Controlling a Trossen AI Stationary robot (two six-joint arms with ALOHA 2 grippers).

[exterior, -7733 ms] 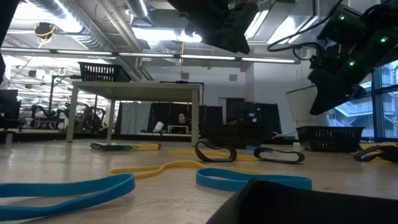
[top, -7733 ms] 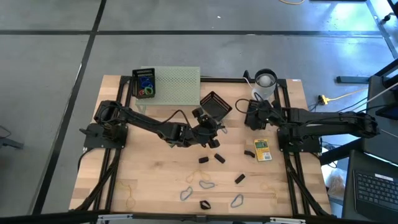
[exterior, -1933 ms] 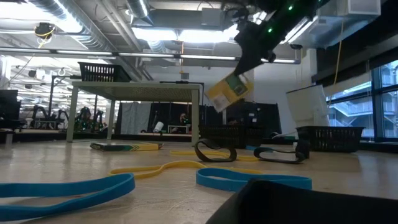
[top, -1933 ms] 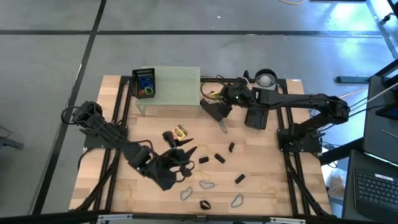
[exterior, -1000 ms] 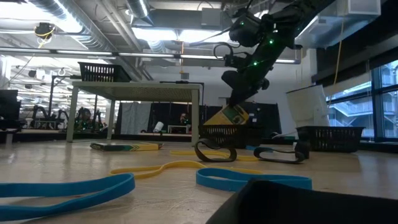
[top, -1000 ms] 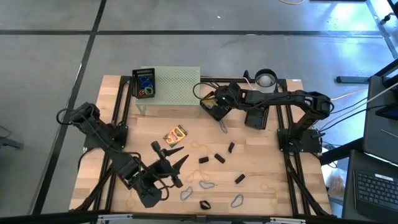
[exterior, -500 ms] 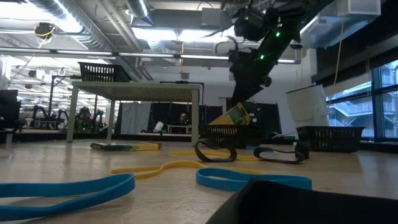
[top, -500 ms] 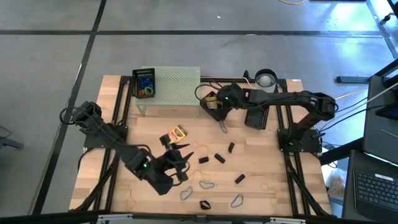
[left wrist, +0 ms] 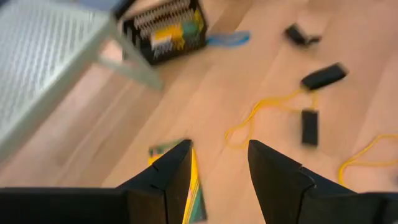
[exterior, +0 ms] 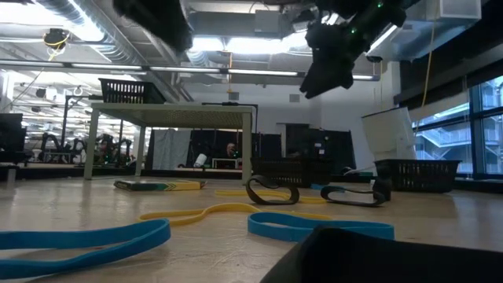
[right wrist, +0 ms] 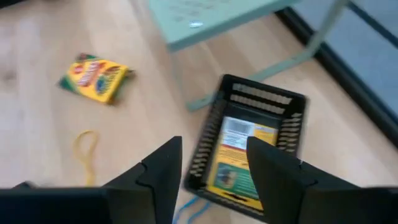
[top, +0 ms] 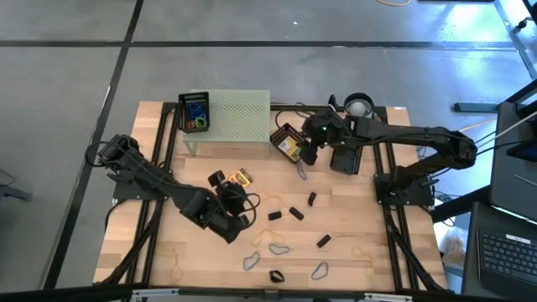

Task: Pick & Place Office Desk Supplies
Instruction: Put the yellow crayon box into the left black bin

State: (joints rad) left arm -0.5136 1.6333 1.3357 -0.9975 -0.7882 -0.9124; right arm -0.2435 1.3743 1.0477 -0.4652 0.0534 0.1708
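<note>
I have one yellow-green crayon box (right wrist: 242,157) placed in the black mesh basket (right wrist: 289,121); right gripper (right wrist: 211,163) hovers above, jaws apart, empty. Left gripper (left wrist: 219,163), jaws apart, must next descend onto the second yellow-green crayon box (top: 242,177)

Pale green perforated stand (top: 237,115), white cup (top: 358,107), wooden table (top: 369,270).

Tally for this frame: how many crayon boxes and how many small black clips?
Crayon boxes: 2, one in the basket at, one on the table at
Black clips: 5
Total: 7
</note>
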